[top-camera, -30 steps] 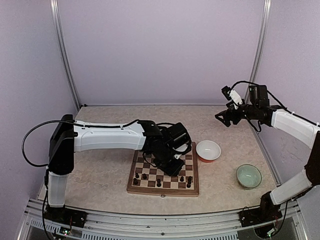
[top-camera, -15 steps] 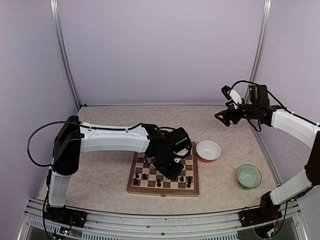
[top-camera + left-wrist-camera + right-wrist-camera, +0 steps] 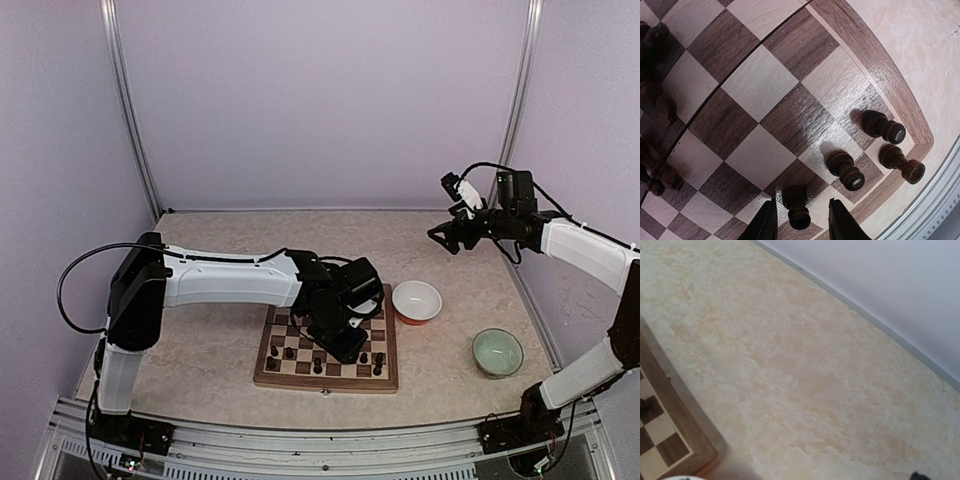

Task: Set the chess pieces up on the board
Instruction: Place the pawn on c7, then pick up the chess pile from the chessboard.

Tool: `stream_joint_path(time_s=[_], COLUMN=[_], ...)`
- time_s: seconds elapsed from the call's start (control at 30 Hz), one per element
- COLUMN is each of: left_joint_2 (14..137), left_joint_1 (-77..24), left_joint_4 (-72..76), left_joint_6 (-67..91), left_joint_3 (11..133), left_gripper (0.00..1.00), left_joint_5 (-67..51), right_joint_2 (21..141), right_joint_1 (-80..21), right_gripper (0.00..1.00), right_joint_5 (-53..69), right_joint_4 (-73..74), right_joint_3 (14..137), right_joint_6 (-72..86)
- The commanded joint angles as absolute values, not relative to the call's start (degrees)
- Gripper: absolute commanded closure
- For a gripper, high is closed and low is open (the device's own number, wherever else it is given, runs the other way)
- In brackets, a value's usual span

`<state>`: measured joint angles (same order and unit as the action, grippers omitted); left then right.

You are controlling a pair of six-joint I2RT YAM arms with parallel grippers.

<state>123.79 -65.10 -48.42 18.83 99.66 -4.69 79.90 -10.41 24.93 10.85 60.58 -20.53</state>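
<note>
- Notably, the left gripper (image 3: 802,204) has its jaws parted, one finger on each side of an upright pawn (image 3: 799,212). A slim gap shows on both sides, so nothing is gripped.
- That pawn stands on the board (image 3: 875,60) near a corner, close to the border, with three more chess pieces (image 3: 845,169) just beside it.
- Well apart from the board, the right gripper (image 3: 447,235) hangs raised beyond the white bowl (image 3: 417,300), spread wide and empty.
- Hazard one: the clearances are narrow, so a tilted or sideways retreat would probably catch the pawn's head with a finger and topple it.
- Hazard two: a toppled pawn could roll into its close neighbours and disturb their squares.
- Hazard three: a low sweep of the wrist across the board might drag other standing pieces.
</note>
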Motion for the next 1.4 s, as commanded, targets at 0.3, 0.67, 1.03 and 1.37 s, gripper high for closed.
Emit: stream_joint_path(time_s=[0.3, 0.67, 1.03, 1.37], left_joint_2=[109.9, 92.9, 89.2, 97.4], left_joint_1=[-59.9, -58.7, -47.9, -51.4], left_joint_4=[-51.8, -25.6, -15.7, -15.9], left_joint_6=[17.1, 17.3, 24.3, 31.8], left_joint_3=[97.3, 76.3, 68.2, 71.2], left_gripper=[0.41, 0.17, 0.08, 0.29], left_joint_5=[2.5, 29.5, 12.0, 8.1], right_joint_2=[82.8, 93.7, 101.3, 103.5], right_joint_1=[-11.3, -23.2, -36.5, -36.8], right_gripper=[0.22, 0.55, 0.66, 0.72], right_joint_5=[38.5, 34.0, 27.6, 25.0], right_joint_4=[14.9, 20.9, 26.7, 26.5], right_joint_3=[61.4, 67.3, 72.6, 71.8], right_joint_6=[-25.8, -29.7, -36.2, -37.4])
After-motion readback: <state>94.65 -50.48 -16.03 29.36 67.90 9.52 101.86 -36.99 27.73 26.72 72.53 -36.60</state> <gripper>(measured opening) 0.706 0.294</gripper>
